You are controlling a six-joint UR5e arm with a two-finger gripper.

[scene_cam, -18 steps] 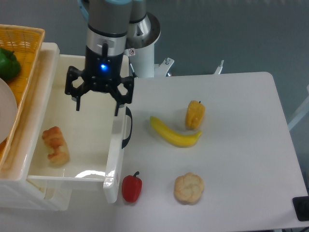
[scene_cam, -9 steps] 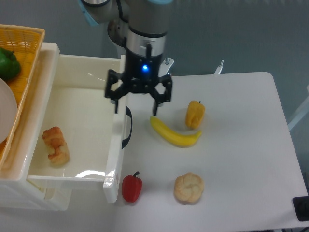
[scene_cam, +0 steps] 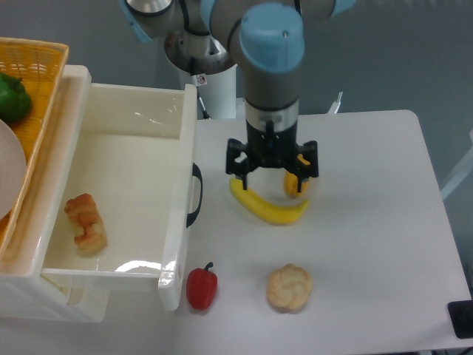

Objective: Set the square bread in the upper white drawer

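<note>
The square bread (scene_cam: 85,222), tan with an orange-brown crust, lies inside the upper white drawer (scene_cam: 177,244), near its front left corner. The drawer is pulled open, and its dark curved handle (scene_cam: 195,195) faces the table. My gripper (scene_cam: 272,180) is open and empty. It hangs over the table to the right of the drawer, high above the banana and the yellow pepper, well away from the bread.
A banana (scene_cam: 267,210) and a yellow pepper (scene_cam: 293,187) lie under the gripper. A red pepper (scene_cam: 201,288) and a round beige bun (scene_cam: 289,288) sit near the table's front. A woven yellow basket (scene_cam: 41,70) at the left holds a green pepper (scene_cam: 12,97).
My open gripper has moved right, from above the drawer, across its front panel, to over the banana and yellow pepper. The bread has stayed in the drawer.
</note>
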